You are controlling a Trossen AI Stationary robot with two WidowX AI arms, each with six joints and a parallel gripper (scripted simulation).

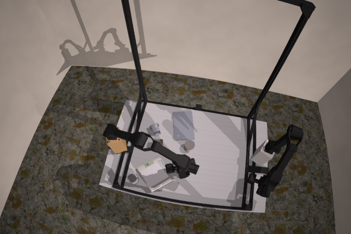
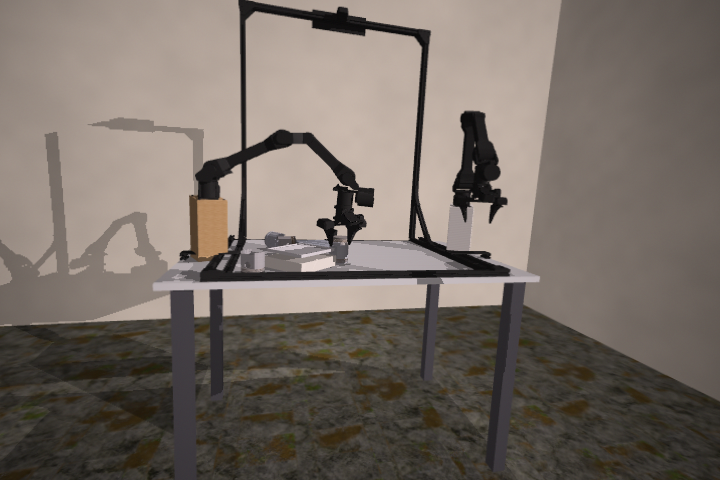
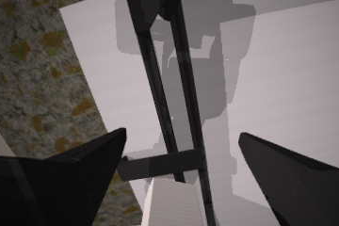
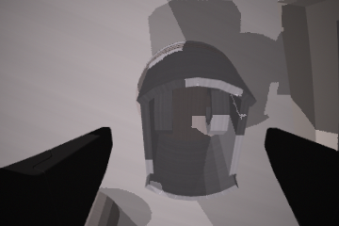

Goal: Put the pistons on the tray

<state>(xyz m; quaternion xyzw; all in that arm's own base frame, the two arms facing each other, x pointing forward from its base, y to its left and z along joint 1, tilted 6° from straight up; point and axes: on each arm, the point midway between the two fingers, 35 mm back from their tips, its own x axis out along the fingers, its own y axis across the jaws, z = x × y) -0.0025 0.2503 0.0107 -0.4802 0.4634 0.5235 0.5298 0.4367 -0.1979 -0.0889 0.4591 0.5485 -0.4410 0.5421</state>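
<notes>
The flat steel tray (image 1: 183, 125) lies at the back. One grey piston (image 1: 155, 128) (image 2: 273, 239) lies on its side left of it. A brownish piston (image 1: 160, 142) is mostly hidden by the right arm. A round-topped piston (image 1: 189, 146) stands near the tray's front edge. Another piston (image 1: 132, 178) (image 2: 253, 260) stands at the front left. My right gripper (image 1: 177, 171) (image 2: 340, 243) (image 4: 188, 137) is open, fingertips either side of a piston (image 2: 341, 254) (image 4: 191, 165), gaps showing. My left gripper (image 1: 256, 182) (image 2: 478, 220) (image 3: 184, 135) is open and empty in the air.
A white scale (image 1: 143, 168) (image 2: 307, 263) with a green display stands just left of the right gripper. A black frame (image 1: 181, 204) (image 2: 349, 276) borders the table, with uprights at both sides. A white pedestal (image 1: 261, 155) (image 3: 174, 202) stands under the left arm.
</notes>
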